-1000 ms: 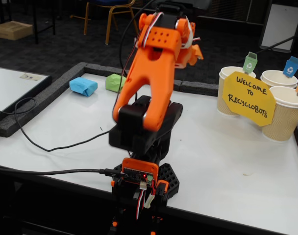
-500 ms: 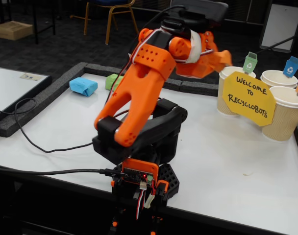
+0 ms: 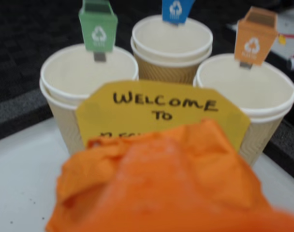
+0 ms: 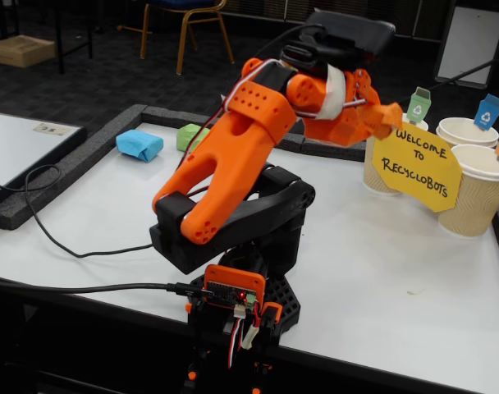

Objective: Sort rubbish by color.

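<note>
The tool [image 4: 386, 117] is clamped on the orange wad [image 3: 161, 188], held above the desk [image 4: 373, 271] just short of the yellow sign [image 4: 416, 165]. Three paper cups [image 3: 169, 43] stand beyond it. The blue wad [image 4: 139, 144] and, seemingly, the green wad [image 4: 186, 135] lie far to the left of the tool.
</note>
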